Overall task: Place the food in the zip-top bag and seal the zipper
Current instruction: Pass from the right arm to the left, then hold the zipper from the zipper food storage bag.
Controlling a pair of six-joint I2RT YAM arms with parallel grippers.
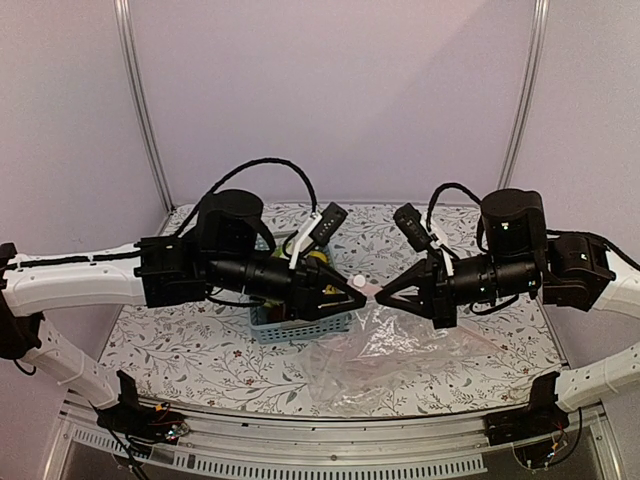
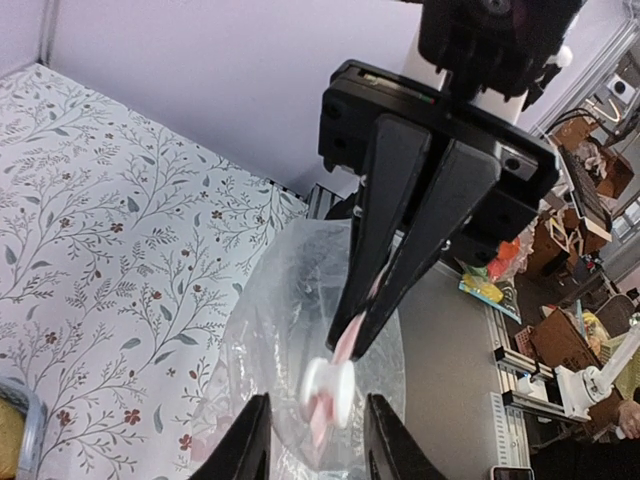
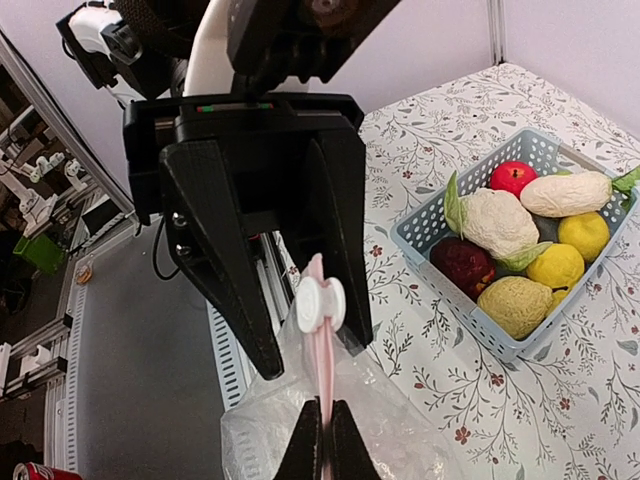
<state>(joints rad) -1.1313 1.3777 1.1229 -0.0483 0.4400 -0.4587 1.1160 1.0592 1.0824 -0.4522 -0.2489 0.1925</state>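
The clear zip-top bag [image 1: 390,350] hangs between my two grippers above the table, with no food showing inside it. Its zipper [image 3: 322,375] is a pink strip carrying a white slider [image 3: 320,303]. My right gripper [image 3: 323,445] is shut on the pink strip just below the slider. My left gripper [image 2: 318,440] faces it with its fingers apart on either side of the slider [image 2: 328,390], not touching it. The food lies in the light-blue basket [image 3: 415,235]: a white cauliflower [image 3: 497,222], a red tomato [image 3: 512,176], a yellow lemon [image 3: 583,235], a radish [image 3: 565,194] and a dark purple piece [image 3: 462,263].
The basket [image 1: 290,328] sits on the flowered tablecloth under my left arm, just left of the bag. The table's near edge with its metal rail [image 1: 330,440] runs right below the hanging bag. Purple walls close off the back and sides.
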